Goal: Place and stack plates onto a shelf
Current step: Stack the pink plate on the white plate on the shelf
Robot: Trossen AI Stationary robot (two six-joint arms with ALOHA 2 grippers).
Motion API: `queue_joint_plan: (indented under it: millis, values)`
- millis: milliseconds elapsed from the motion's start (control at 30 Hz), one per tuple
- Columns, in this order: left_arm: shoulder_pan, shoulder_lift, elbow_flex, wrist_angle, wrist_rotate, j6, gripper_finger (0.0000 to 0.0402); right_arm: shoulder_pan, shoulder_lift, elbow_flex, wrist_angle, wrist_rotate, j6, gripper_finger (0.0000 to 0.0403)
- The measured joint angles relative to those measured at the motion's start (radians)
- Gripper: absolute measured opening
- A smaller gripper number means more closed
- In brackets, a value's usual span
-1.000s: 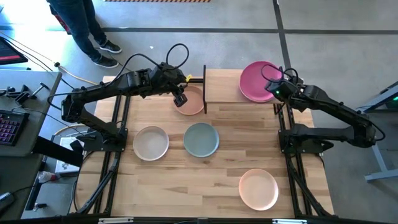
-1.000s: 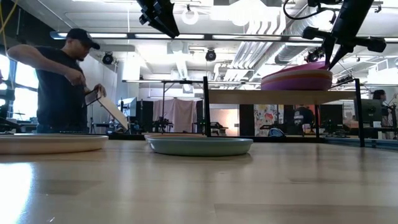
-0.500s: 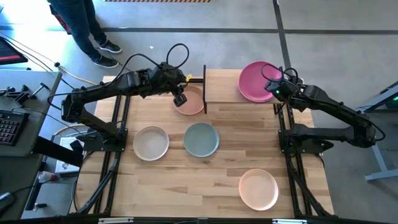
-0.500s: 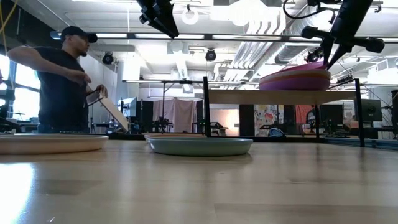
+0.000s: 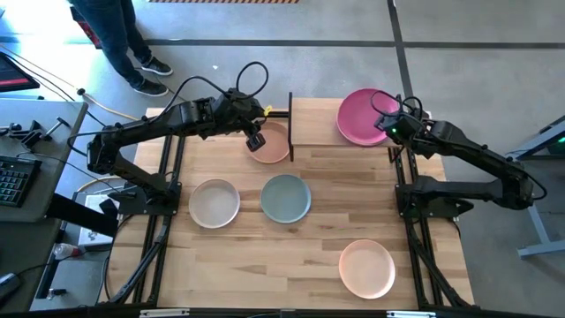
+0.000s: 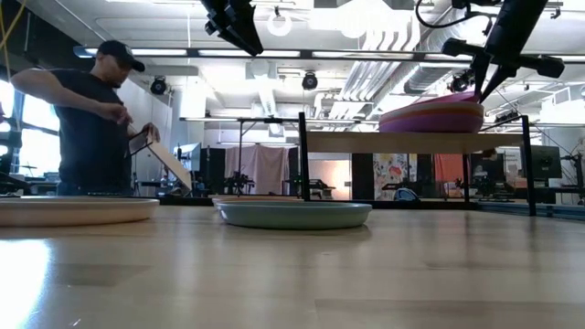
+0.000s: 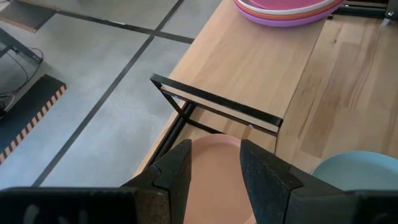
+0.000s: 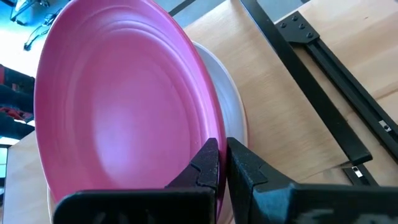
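Note:
A magenta plate [image 5: 362,115] tops a stack of plates [image 6: 431,119] on the light-wood shelf [image 5: 316,124]; purple and orange plates show beneath it. My right gripper [image 5: 388,126] is shut on the magenta plate's right edge. My left gripper [image 5: 255,141] hangs open, high above a peach plate [image 7: 214,174] that lies on the table, partly under the shelf's left end. On the table also lie a cream plate [image 5: 214,202], a grey-teal plate [image 5: 285,197] and a pale pink plate [image 5: 367,268]. My right gripper pinches the magenta plate's rim [image 8: 210,124] on its right side between the two fingers [image 8: 244,167], coming from above and pointing down. The plate is tilted, with the held side raised a little and the opposite side resting on the stack.
Thin black metal uprights [image 6: 303,155] carry the shelf; its left half [image 7: 261,62] is bare wood. A person [image 6: 87,119] stands beyond the table's far left corner. The near part of the tabletop [image 5: 291,265] is bare wood except for the pale pink plate.
My right gripper has moved slightly toward the table's left, and the magenta plate with the stack under it has slid a little leftward along the shelf. The left arm has kept still.

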State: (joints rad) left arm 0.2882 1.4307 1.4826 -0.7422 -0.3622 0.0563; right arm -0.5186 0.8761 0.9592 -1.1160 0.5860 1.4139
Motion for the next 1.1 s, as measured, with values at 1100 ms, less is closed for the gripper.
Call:
queue_joint_plan:
  millis: [1100]
  values:
    - [0.0, 0.0, 0.0, 0.007, 0.0, 0.0, 0.0124, -0.019, 0.009, 0.0, -0.007, -0.012, 0.045, 0.0001]
